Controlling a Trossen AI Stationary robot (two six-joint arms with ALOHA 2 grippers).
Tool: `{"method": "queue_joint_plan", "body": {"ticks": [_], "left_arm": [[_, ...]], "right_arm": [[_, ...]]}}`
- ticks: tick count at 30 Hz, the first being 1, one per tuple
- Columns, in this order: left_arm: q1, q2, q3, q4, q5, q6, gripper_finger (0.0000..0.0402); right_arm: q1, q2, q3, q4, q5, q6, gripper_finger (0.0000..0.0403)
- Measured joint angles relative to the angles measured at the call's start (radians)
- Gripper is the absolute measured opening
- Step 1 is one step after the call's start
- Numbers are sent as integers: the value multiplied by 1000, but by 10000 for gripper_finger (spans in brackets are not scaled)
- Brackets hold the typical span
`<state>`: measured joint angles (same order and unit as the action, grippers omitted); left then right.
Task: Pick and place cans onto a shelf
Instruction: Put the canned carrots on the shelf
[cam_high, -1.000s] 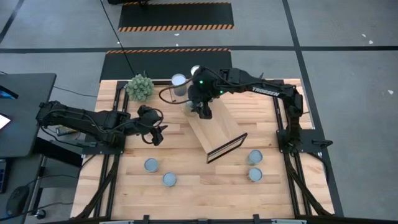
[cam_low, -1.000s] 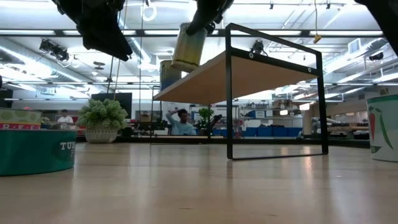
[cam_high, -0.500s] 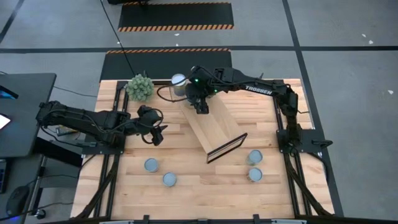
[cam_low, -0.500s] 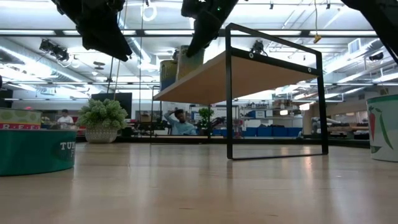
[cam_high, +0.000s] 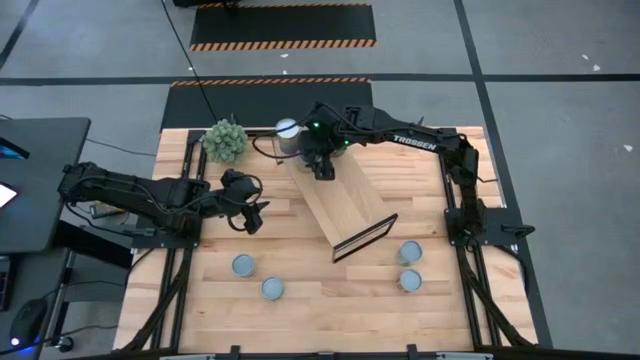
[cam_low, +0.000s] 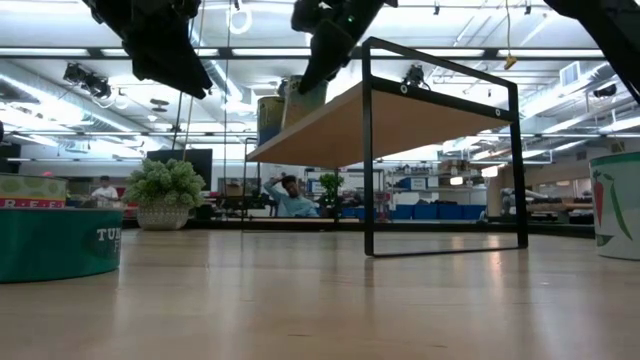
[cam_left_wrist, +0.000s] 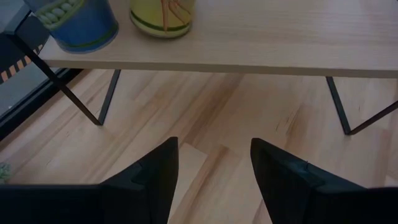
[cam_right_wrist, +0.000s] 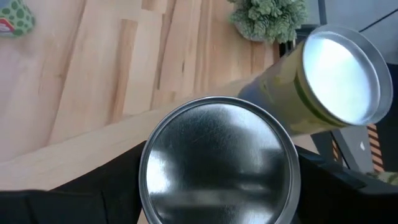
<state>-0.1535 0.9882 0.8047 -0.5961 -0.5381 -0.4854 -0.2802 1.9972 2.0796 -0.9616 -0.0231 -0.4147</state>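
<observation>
- butcher-block counter (cam_high: 300, 300) sits on a grey floor w/ hazard-striped mats behind; low view looks across it into an open workshop, a person seated far back
- shelf (cam_high: 345, 205) lies diagonally mid-counter: pale wood plank top on a thin dark metal frame, raised clear of the counter
- right end effector (cam_high: 322, 168) is over the far end of the shelf, fingers spread either side of a silver-topped can (cam_right_wrist: 219, 162) that stands on the plank; whether the pads touch it or have let go i can't tell
- beside it a second can (cam_high: 287, 130) w/ pale cream lid, yellow-green side, also on the shelf's far end
- step, as i judge it: release after placing; next move calls for a straight lift clear w/o nudging either can, they stand close together near the plank edge
- left end effector (cam_high: 253, 215) hovers above the counter just left of the shelf, fingers partly apart, nothing in them
- four more cans on the counter: two front left (cam_high: 243, 265), two front right (cam_high: 410, 252); squat cylinders, smooth tin tops, printed sides, should grip easy from above
- green spiky plant ball (cam_high: 226, 140) at far-left corner, soft-looking, near the shelf end
</observation>
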Motion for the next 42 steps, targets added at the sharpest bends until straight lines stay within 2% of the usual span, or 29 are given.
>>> {"method": "queue_joint_plan", "body": {"ticks": [10,26,29,33,40,42], "left_arm": [[0,0,0,0,1,0,206],[0,0,0,0,13,1,206],[0,0,0,0,12,1,206],[0,0,0,0,12,8,206],[0,0,0,0,12,27,206],[0,0,0,0,12,27,206]], "right_arm": [[-15,0,0,12,-4,3,366],[14,-18,0,68,25,3,370],[32,-46,0,38,67,2,370],[58,-69,1,-9,208,-30,366],[76,-69,-1,-158,267,-90,362],[74,-69,-18,-146,293,-101,362]]}}
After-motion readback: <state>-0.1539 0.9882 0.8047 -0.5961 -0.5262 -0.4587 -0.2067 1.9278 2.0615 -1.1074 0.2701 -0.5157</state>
